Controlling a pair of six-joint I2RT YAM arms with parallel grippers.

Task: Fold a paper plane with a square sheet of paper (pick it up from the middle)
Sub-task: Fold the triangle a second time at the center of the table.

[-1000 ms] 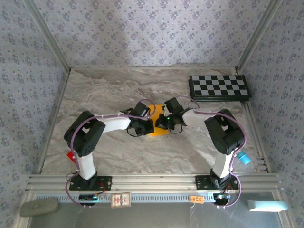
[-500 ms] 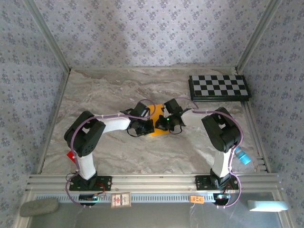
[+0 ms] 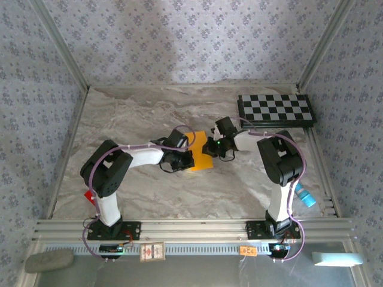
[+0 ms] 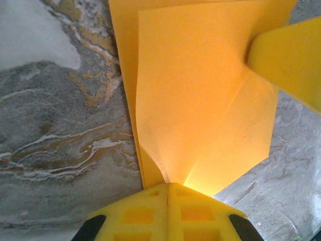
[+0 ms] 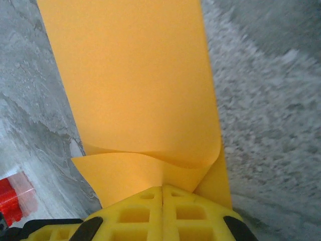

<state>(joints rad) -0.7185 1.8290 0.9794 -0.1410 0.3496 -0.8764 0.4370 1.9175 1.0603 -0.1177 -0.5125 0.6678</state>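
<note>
I'm working over the table, marble-patterned, with the checkerboard sitting at its far right corner, well apart from the action. The square sheet of paper is sitting about mid-table between the two arms, doubled over on itself and bowing up, not lying flat. From the left wrist I'm seeing two layers, with a soft crease fanning out from the pinch. The top view is showing it as a narrow strip, long axis running far edge to near edge, slightly tilted. There's no sharp tip forming yet, so I'm not calling a pointing direction. The left gripper is clamping the strip's left edge, jaws fully together on the paper. The right gripper is doing the same on the right edge, with the paper curling just ahead of it. I'm judging the sheet very light, floppy, slick between flat pads, and easy to mis-crease or tear if the arms pull apart. I'm thinking edge pinches near mid-length are the place to hold, with some slack. A small red piece is lying by the near left corner.
</note>
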